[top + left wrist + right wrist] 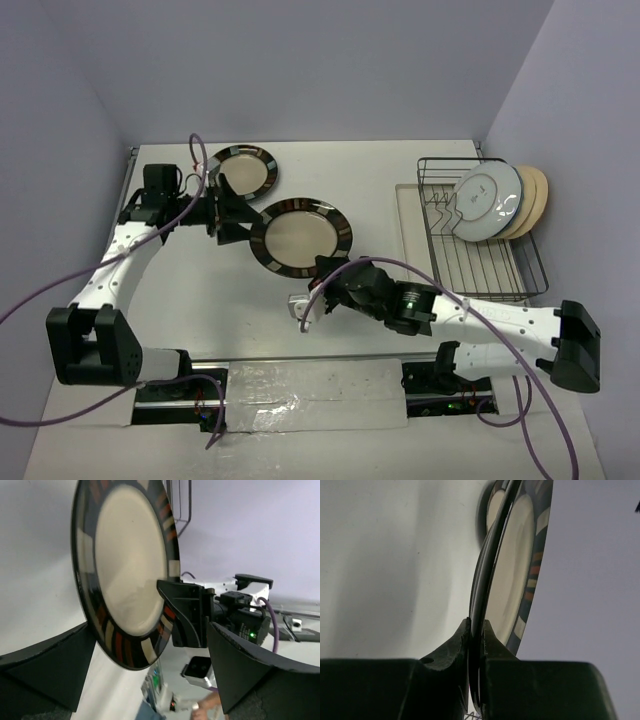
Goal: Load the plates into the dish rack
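Nearest the arm bases, the right end effector [322,277] is clamped on the rim of the near striped plate [300,234]. Its fingers [451,652] pinch the edge at the plate's 5 o'clock in the top view. This plate is round, with a cream centre and a broad black-brown rim broken by cream and reddish bars. It sits over the middle of the worktop [200,300] and looks lifted clear of it.

At the plate's 9 o'clock, the left end effector [236,215] is spread wide, one finger on each side of the rim, gripping nothing.

Beyond it, at 11 o'clock from the held plate, the far striped plate [243,170] lies flat, with the same dark banded rim.

At 3 o'clock stands the dish rack [490,262], dark wire on a cream tray [408,225]. At its far end, a pale plate [487,200] with a greyish edge leans upright, a cream-tan plate [538,200] just behind it.
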Robot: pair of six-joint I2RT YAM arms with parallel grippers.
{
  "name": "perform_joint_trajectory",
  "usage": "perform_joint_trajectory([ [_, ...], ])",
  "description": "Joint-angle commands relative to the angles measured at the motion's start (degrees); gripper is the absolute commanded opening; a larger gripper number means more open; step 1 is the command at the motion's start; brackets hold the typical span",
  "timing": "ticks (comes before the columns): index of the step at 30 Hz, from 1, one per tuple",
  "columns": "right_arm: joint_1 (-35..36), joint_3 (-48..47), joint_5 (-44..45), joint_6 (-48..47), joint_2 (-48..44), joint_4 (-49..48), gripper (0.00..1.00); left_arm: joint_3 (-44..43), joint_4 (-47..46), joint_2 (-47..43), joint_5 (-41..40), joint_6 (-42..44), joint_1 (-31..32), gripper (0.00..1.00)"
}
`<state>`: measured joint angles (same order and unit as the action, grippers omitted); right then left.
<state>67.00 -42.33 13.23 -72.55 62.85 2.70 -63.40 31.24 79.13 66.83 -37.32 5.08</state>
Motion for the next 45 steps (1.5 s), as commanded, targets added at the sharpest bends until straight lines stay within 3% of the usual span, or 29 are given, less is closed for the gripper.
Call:
perform_joint_trajectory([
  [1,0.41,-4.69,0.83,4.06,-7.55,-1.50,0.00,0.91,-13.39,-4.86,-8.27,-6.35,-2.61,0.99],
  [4,-0.11,-7.50,0.56,13.09,-9.58,6.14,0.00,-3.47,-9.99,-3.46,-15.31,-3.65,-7.51,0.99],
  [9,-9.32,-14.35,-6.10,29.72,-10.73,16.18,0.00,-8.41,-8.39,-5.12,-28.47,1.19,-12.11,0.99],
  [11,-18.89,-18.73,-10.84,38.25,-9.59,20.74,0.00,-7.80,-9.80,-6.61,-28.86,3.74,-11.94,0.99],
  [16,-43.21,-28.23,-32.01,53.73,-5.99,26.38,0.00,-6.74,-8.49,-7.24,-27.45,11.46,-11.15,0.99],
  [21,-59.68,-34.31,-45.82,65.67,-2.12,28.59,0.00,-6.92,-6.81,-8.12,-34.21,17.10,-8.17,0.99],
  [26,-79.34,-41.86,-58.30,70.09,4.82,30.96,0.00,-6.04,-6.54,-7.94,-36.16,20.27,-5.52,0.99],
  [29,-86.40,-46.78,-63.22,69.49,10.17,33.86,0.00,-5.95,-6.81,-7.68,-35.02,20.88,-5.52,0.99],
  [36,-93.63,-56.62,-66.32,67.55,16.86,38.69,0.00,-6.83,-7.16,-5.75,-31.76,20.89,-4.04,0.99],
  [45,-97.06,-59.36,-66.50,65.26,23.72,42.91,0.00,-7.27,-6.55,-4.60,-30.80,22.11,-3.68,0.99],
])
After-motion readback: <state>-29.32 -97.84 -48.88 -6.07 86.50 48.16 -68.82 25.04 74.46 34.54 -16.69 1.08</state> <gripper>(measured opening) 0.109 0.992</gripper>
